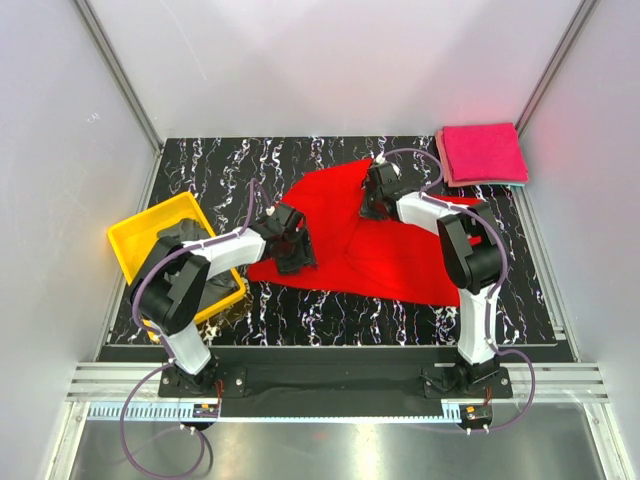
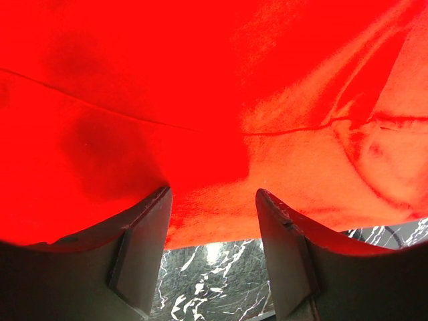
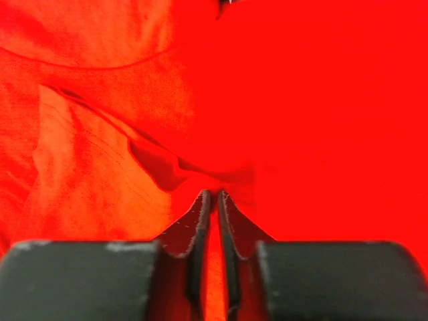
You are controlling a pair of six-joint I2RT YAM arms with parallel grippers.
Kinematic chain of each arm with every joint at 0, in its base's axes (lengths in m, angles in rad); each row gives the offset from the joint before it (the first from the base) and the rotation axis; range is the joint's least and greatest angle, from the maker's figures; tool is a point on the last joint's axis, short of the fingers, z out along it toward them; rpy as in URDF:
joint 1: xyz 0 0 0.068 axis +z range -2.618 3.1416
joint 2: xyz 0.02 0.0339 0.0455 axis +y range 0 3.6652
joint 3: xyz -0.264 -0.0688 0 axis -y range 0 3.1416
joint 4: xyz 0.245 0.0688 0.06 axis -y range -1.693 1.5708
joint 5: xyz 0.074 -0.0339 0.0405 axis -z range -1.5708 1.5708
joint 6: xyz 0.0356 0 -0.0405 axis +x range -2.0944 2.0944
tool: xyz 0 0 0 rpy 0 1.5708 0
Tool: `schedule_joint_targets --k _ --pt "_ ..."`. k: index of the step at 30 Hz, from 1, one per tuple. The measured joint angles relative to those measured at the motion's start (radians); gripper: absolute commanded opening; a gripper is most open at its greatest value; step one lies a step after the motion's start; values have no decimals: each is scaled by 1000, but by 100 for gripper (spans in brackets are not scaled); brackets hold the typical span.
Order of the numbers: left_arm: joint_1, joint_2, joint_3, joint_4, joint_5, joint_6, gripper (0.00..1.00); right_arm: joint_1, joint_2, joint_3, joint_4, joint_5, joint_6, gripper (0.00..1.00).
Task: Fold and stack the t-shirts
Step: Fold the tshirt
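Note:
A bright red t-shirt (image 1: 400, 250) lies spread and partly folded on the black marble table (image 1: 330, 310). My left gripper (image 1: 292, 250) is at the shirt's left edge. In the left wrist view the left gripper (image 2: 212, 194) is open, with the red cloth (image 2: 200, 100) edge at its fingertips and marble showing between them. My right gripper (image 1: 375, 205) is on the shirt's far middle part. In the right wrist view the right gripper (image 3: 214, 194) is shut on a fold of red cloth (image 3: 321, 100). Folded magenta-pink shirts (image 1: 482, 152) are stacked at the back right. A dark grey shirt (image 1: 222, 288) lies in the tray.
A yellow plastic tray (image 1: 130, 240) stands at the table's left edge, partly under my left arm. White walls with metal frame posts close in the table on three sides. A teal edge (image 1: 520, 182) shows under the pink stack.

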Motion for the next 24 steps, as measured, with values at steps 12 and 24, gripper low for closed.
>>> schedule_joint_targets --k 12,24 --pt "0 -38 100 -189 -97 45 63 -21 -174 119 -444 158 74 31" --pt "101 -84 18 -190 -138 61 62 -245 -564 -401 -566 246 270 19"
